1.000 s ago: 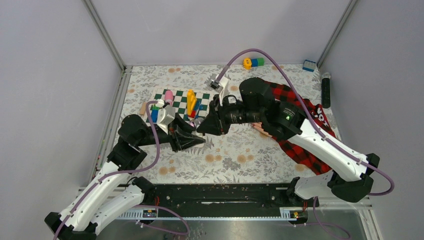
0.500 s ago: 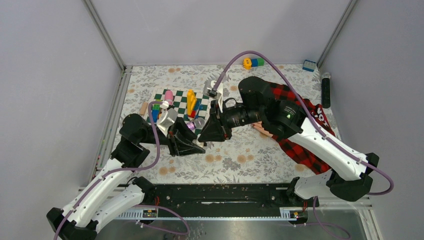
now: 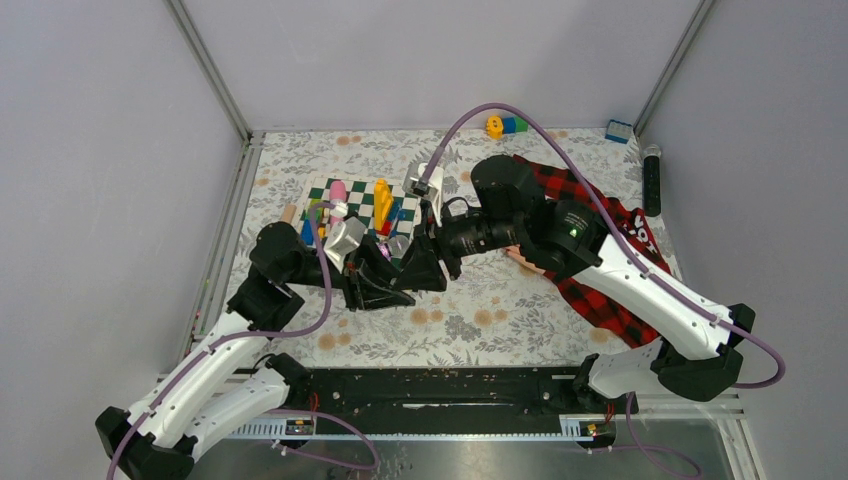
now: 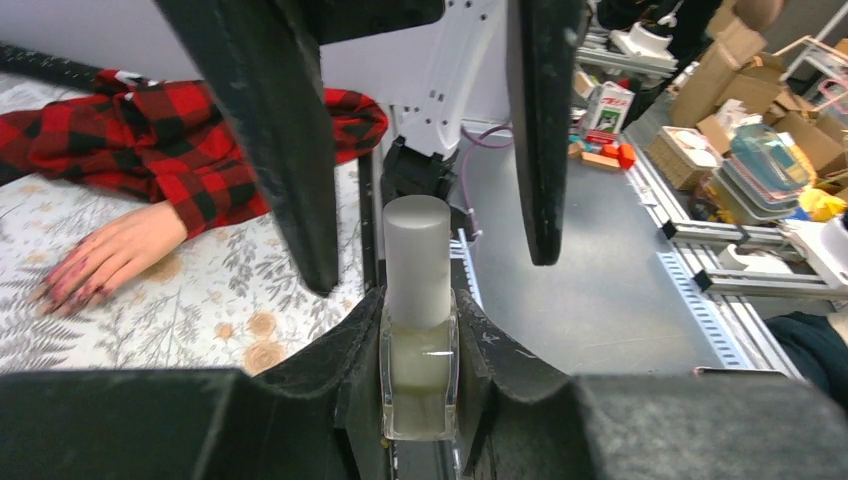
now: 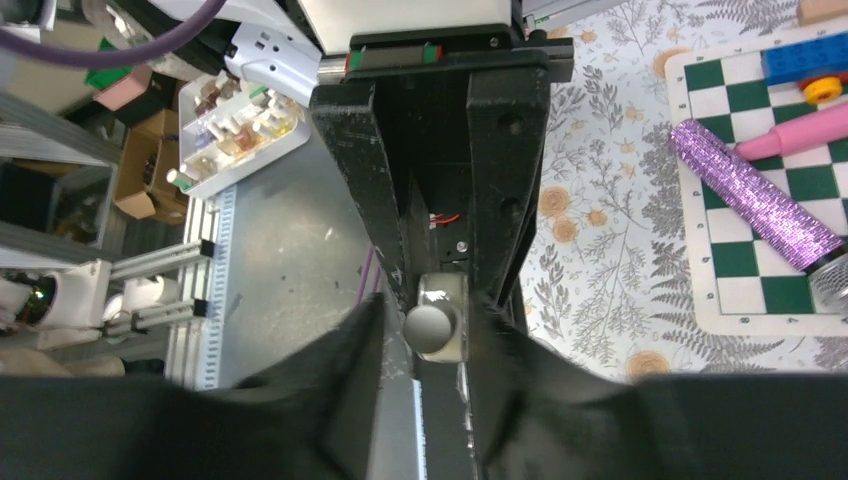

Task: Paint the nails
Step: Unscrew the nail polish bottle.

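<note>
Two arms meet over the middle of the floral surface (image 3: 480, 315), just in front of a green-and-white checkered mat (image 3: 352, 193). The left fingers (image 4: 345, 365) are clamped on the clear glass body of a small nail polish bottle (image 4: 418, 350), one on each side. The bottle holds pale, nearly clear liquid, and its frosted grey cap (image 4: 417, 255) points toward the right arm. The right fingers (image 4: 285, 150) stand apart on either side of that cap. The left wrist view shows a gap between each of them and the cap, so they grip nothing. In the right wrist view the cap shows end-on as a grey disc between them, with the left arm's black fingers behind it.

The nails (image 4: 62, 293) are reddish-pink tips on a pale dummy hand (image 4: 115, 250) that lies palm down on the surface, well apart from the bottle. A red-and-black plaid sleeve (image 4: 150, 140) covers its wrist. In the top view the dummy hand lies to the right of the bottle, mostly hidden under the right arm, and only the sleeve shows plainly there.

On the mat lie a purple glitter-covered tube (image 5: 745, 195), a pink piece (image 5: 800, 135) and a yellow piece (image 3: 382, 200). Coloured toy blocks (image 3: 507, 125) sit by the far edge, and a black cylinder (image 3: 652, 180) lies by the right wall.
</note>
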You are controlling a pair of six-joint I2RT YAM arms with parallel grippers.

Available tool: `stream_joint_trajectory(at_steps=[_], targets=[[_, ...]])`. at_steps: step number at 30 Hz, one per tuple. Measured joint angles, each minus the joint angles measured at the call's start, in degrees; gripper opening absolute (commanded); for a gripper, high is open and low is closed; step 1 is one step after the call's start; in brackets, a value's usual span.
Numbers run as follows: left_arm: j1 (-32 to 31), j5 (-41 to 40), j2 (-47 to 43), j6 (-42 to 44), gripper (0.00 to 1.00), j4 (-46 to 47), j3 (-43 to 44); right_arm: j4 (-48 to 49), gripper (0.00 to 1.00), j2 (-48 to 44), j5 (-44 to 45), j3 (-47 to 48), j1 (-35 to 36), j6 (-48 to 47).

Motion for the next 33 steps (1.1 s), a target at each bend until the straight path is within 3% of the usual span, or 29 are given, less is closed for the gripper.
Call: stream_joint_trajectory(at_steps=[8,16,23,33], targets=[[-0.11,-10.21,-1.95,7.19,0.00,-7.50,0.26,3.69,0.71,-4.28,11.56,-7.02,0.33,3.80],[-0.22,-22.10,-4.42,9.42,0.00,-11.91,0.26,13.16,0.56,-15.58,28.04,-22.10,0.37,16.09],[-1.64,-28.94,-4.68,9.97,0.00,-13.44,0.26,20.20,0.55,-16.87,31.50,-26.32,1.22,25.62],[-2.60,-40.35,-2.67,13.75,0.00,-20.11,1.11,21.33,0.51,-14.16,33.31,-24.85,2.71,25.57]])
